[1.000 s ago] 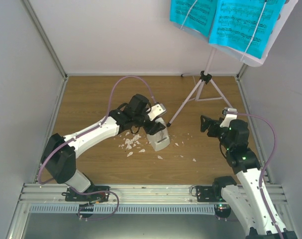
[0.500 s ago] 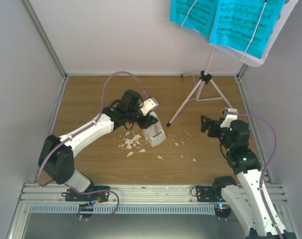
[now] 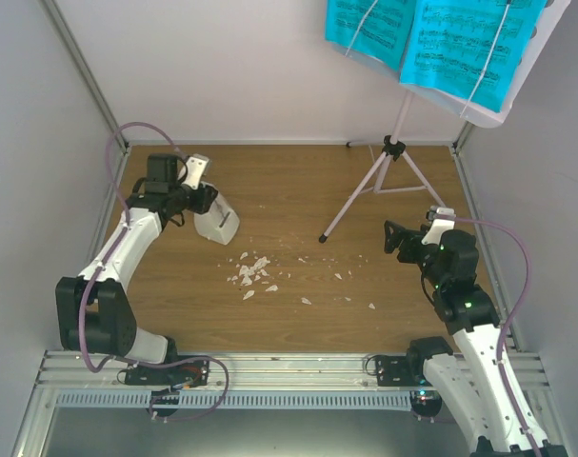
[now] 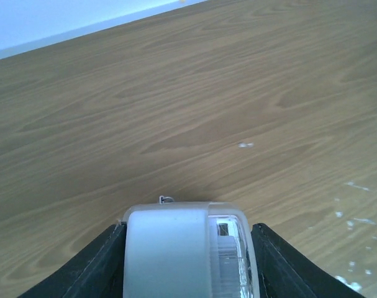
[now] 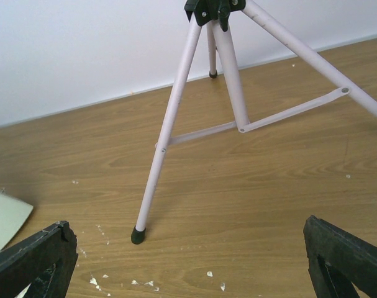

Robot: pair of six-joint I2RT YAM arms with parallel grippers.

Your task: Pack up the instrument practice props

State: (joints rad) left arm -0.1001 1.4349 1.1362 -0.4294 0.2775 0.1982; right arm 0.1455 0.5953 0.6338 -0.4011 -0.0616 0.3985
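My left gripper (image 3: 201, 204) is shut on the small white pyramid metronome (image 3: 217, 221) and holds it at the far left of the table. In the left wrist view the metronome (image 4: 185, 251) fills the gap between the two black fingers. The pale-lilac tripod music stand (image 3: 388, 162) stands at the back right, with cyan sheet-music pages (image 3: 431, 38) on its plate. My right gripper (image 3: 396, 240) is open and empty, to the right of the stand's near leg (image 5: 160, 167). A corner of the metronome (image 5: 5, 217) shows at the left of the right wrist view.
Scattered white crumbs (image 3: 253, 272) lie mid-table, with more (image 3: 350, 295) toward the right. Grey walls close the left, back and right sides. A metal rail (image 3: 289, 367) runs along the near edge.
My left gripper has swung from the table's middle to the far left, carrying the metronome away from the crumbs. The right arm has not moved.
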